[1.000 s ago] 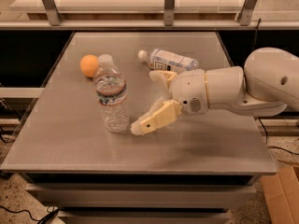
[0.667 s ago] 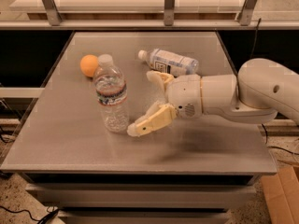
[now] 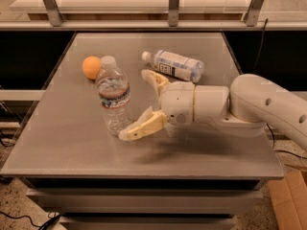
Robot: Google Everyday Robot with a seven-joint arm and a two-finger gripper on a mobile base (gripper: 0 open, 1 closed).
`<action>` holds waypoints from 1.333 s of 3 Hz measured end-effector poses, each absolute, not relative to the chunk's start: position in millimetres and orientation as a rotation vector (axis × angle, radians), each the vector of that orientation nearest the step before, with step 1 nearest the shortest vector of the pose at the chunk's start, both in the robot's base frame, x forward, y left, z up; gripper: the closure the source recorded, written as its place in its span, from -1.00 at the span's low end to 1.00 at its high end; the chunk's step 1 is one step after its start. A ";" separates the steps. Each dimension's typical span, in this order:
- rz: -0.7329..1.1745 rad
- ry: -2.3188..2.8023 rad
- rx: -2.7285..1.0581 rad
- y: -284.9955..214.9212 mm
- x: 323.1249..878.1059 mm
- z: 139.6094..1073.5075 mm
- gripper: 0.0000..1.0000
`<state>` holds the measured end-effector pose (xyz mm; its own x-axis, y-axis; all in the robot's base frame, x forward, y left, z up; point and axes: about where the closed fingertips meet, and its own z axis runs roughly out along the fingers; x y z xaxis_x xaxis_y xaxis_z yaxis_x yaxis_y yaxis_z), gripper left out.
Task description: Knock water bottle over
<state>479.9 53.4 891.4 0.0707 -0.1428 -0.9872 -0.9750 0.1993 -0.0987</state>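
Note:
The water bottle [image 3: 113, 96] stands upright left of the table's middle. It is clear and ribbed, with a white cap and a narrow red, white and dark blue label band. My gripper [image 3: 136, 104] reaches in from the right and is open. One cream finger [image 3: 139, 127] lies low by the bottle's base, its tip touching or nearly touching it. The other finger [image 3: 154, 78] points up behind the bottle, apart from it. The bottle sits at the mouth of the open fingers.
A second bottle with a large white label [image 3: 173, 65] lies on its side at the back of the grey table [image 3: 72, 147]. An orange ball [image 3: 91, 66] sits behind the water bottle to the left. A cardboard box [image 3: 288, 200] is on the floor at right.
My arm and gripper have moved left toward the water bottle. The lower finger is now by its base. The bottle still stands upright.

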 end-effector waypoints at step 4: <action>0.984 1.202 -1.263 82.7 482.2 907.7 -0.20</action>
<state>482.2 82.7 907.7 0.1461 -0.0907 -0.9851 -0.9836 0.0931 -0.1545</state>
